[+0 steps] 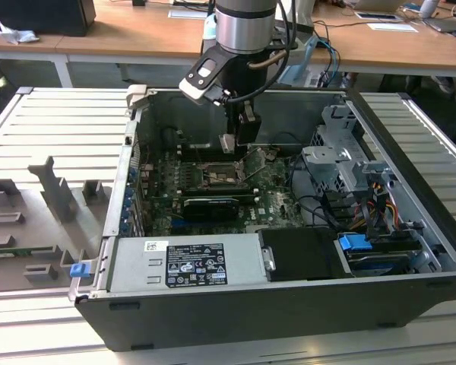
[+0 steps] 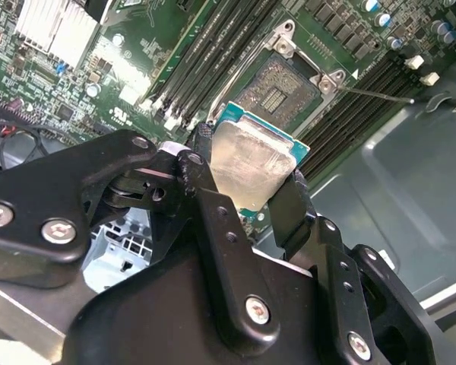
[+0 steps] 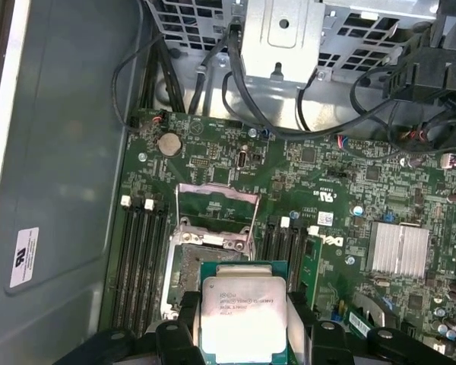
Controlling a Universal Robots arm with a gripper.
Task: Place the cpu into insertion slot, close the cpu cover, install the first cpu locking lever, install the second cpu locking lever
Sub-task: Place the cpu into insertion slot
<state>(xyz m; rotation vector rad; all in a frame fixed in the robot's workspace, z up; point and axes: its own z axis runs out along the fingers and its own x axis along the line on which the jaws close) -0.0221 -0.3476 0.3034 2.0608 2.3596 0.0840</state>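
My gripper (image 2: pixel 251 173) is shut on the cpu (image 2: pixel 247 152), a flat square chip with a pale metal top and green edge, pinched at two opposite sides. In the exterior view the gripper (image 1: pixel 232 141) hangs inside the open computer case, a little above the motherboard. The insertion slot (image 3: pixel 188 266) is a dark square socket that lies bare just beside and below the held cpu (image 3: pixel 243 308). The cpu cover (image 3: pixel 216 204) stands swung up at the socket's right edge in the exterior view. A thin locking lever (image 2: pixel 380 95) sticks out from the slot (image 2: pixel 277 85).
Memory slots (image 3: pixel 140 251) flank the socket on both sides. A silver heat sink (image 3: pixel 399 249), a black ribbed module (image 1: pixel 209 205), the power supply (image 1: pixel 186 262) and a drive cage (image 1: pixel 342 163) with cables crowd the case. Grey fixtures (image 1: pixel 49 194) sit on the exterior view's left.
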